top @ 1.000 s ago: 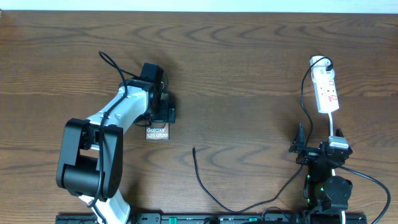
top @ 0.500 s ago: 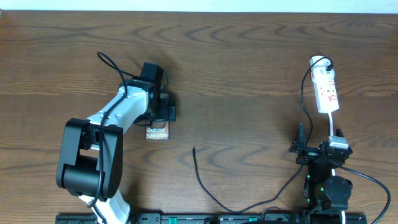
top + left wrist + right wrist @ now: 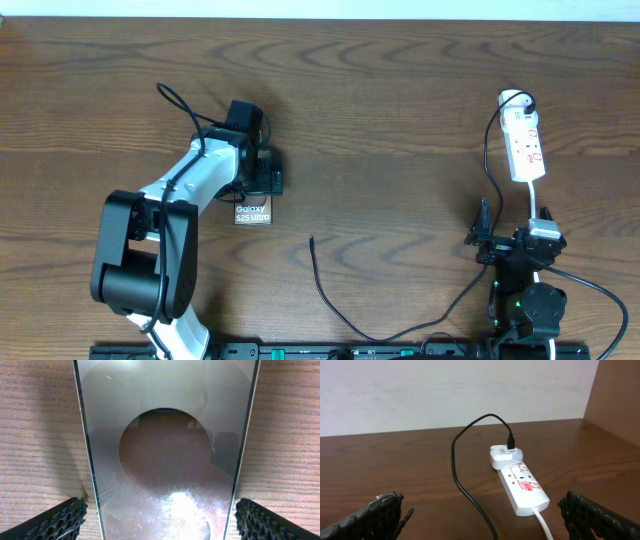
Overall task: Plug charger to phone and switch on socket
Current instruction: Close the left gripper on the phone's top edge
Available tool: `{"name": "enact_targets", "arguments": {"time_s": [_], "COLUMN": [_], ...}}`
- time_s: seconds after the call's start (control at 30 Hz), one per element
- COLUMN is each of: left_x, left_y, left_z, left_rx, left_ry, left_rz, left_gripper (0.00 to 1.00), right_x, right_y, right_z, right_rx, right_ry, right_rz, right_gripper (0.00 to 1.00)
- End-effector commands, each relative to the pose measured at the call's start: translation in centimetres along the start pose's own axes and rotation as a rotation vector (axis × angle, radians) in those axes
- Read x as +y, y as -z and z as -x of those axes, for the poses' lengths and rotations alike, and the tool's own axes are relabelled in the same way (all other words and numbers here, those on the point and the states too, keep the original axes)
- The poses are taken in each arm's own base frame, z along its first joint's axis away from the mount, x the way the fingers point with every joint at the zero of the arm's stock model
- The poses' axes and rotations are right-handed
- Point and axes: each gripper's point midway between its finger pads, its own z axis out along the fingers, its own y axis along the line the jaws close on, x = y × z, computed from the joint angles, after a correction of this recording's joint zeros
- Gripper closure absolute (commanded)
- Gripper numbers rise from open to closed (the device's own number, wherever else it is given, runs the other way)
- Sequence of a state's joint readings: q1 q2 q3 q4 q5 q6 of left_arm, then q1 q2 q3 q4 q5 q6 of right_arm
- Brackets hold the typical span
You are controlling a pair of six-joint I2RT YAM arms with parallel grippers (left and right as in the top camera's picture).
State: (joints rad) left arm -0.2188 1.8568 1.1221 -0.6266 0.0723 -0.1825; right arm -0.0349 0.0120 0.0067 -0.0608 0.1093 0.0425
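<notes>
The phone (image 3: 253,213) lies flat left of centre, its "Galaxy" lettering at the near end and its far part hidden under my left gripper (image 3: 262,182). In the left wrist view the glossy phone (image 3: 165,435) fills the frame, and the left gripper (image 3: 160,522) is open with one finger beside each long edge. The socket (image 3: 527,150) lies at the right with a white adapter (image 3: 513,100) plugged in. The charger cable (image 3: 470,290) runs from it to the loose plug tip (image 3: 312,240). My right gripper (image 3: 512,225) is open and empty, just short of the socket (image 3: 522,485).
The socket's white cord (image 3: 542,522) runs back between the right fingers, next to the black cable (image 3: 465,485). A wall stands behind the table's far edge (image 3: 470,395). The arm bases sit along the near edge (image 3: 330,350).
</notes>
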Motion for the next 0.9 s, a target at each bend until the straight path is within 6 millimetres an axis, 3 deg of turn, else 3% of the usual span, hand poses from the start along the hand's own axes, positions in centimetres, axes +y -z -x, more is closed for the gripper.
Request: {"name": "enact_targets", "arguments": {"time_s": [0.0, 0.27, 0.87], "left_x": [0.3, 0.5, 0.6], "left_y": [-0.5, -1.5, -1.5], "left_z": [-0.4, -1.3, -1.7], "left_rx": [0.017, 0.025, 0.037], "left_ry": [-0.014, -0.014, -0.017], "left_rz": [0.016, 0.019, 0.022], "left_gripper": [0.02, 0.02, 0.02], "right_x": [-0.1, -0.1, -0.1], "right_y": [0.0, 0.0, 0.0], "right_z": [0.0, 0.0, 0.0], "right_rx": [-0.001, -0.001, -0.001], "right_ry": [-0.012, -0.012, -0.012], "right_rz": [-0.006, -0.006, -0.006], "right_gripper": [0.01, 0.01, 0.01]}}
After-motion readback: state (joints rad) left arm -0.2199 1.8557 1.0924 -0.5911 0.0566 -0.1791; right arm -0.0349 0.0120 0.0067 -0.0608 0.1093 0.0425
